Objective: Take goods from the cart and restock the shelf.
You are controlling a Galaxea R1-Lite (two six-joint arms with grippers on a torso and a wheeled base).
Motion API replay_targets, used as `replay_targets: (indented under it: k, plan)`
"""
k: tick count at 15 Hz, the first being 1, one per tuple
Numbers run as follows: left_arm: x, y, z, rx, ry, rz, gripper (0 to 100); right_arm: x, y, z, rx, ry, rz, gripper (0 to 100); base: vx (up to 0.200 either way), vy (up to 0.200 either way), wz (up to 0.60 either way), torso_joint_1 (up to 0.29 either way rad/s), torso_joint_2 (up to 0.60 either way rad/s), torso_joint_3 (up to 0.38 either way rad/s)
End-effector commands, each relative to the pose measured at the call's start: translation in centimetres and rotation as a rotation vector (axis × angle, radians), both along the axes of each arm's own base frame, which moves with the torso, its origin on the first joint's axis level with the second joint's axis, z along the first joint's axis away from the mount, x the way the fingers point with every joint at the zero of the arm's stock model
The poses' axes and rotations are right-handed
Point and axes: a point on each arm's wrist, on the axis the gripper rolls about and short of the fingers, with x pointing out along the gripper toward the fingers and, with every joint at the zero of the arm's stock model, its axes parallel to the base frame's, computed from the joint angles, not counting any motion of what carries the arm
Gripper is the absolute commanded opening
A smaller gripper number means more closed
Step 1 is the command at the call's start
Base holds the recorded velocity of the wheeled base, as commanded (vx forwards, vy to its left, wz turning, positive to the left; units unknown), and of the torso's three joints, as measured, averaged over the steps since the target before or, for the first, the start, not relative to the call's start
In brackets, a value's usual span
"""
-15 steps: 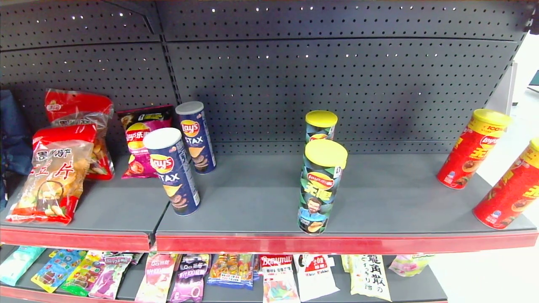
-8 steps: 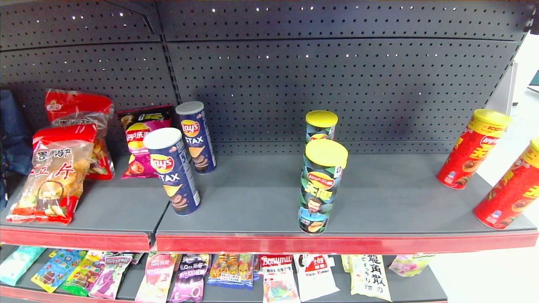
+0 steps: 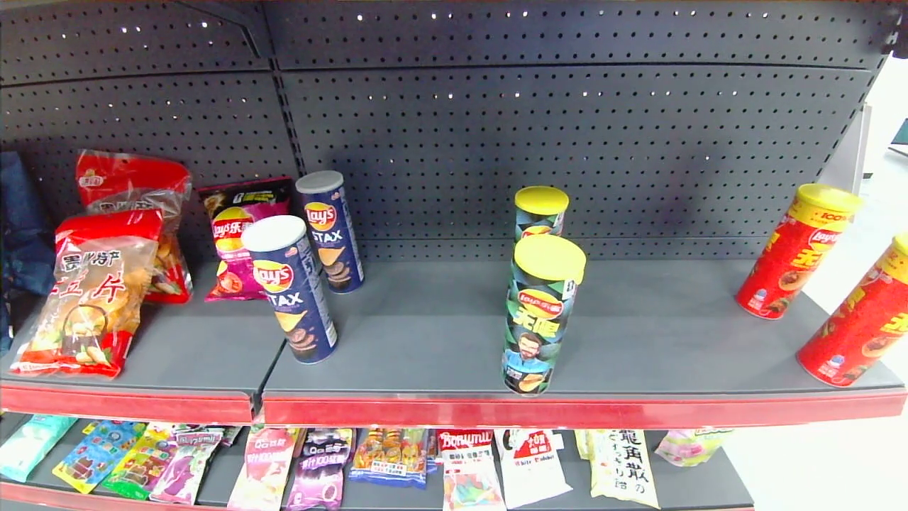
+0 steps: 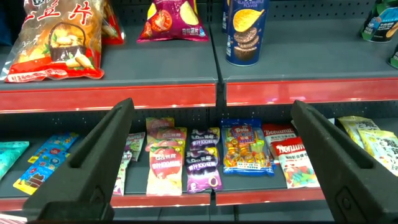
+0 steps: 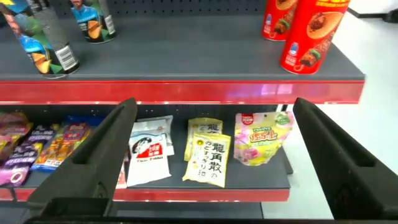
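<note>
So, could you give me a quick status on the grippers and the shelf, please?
Left gripper open, empty. Right gripper open, empty. The shelf holds blue cans, green cans, red cans. Bare gap between green and red.

Left tool (image 4: 212, 106), right tool (image 5: 214, 104), matte black, long angular wedge fingers (image 4: 93, 155)

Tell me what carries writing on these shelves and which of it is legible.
Blue chip cans: large label lettering, legible.
Green chip cans: logo and characters, legible.
Red chip cans: logo legible, small print blurred.
Red snack bag: large characters, legible.
Lower-shelf packets: mostly too small.
</note>
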Motion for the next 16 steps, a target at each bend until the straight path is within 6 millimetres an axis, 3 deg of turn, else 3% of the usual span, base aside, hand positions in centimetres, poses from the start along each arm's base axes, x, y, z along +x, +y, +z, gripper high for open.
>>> replay_targets:
  k: [1,7,11,16]
  plan:
    - [0.0,0.0,-0.01,0.0,0.0,0.001,100,0.0,0.1,-0.02,-0.004,0.001,0.046,100,0.0,0.0,0.0,0.0,0.0,0.0]
    - [0.0,0.0,0.01,0.0,-0.001,0.001,100,-0.01,0.15,0.05,-0.081,-0.008,0.074,100,0.0,0.0,0.0,0.0,0.0,0.0]
    - [-0.01,0.0,0.05,0.0,-0.003,0.002,100,0.0,0.09,-0.01,0.033,0.0,0.041,100,0.0,0.0,0.0,0.0,0.0,0.0]
    - [-0.01,0.0,0.04,-0.002,-0.001,0.002,100,0.0,0.09,-0.02,-0.001,0.001,0.042,100,0.0,0.0,0.0,0.0,0.0,0.0]
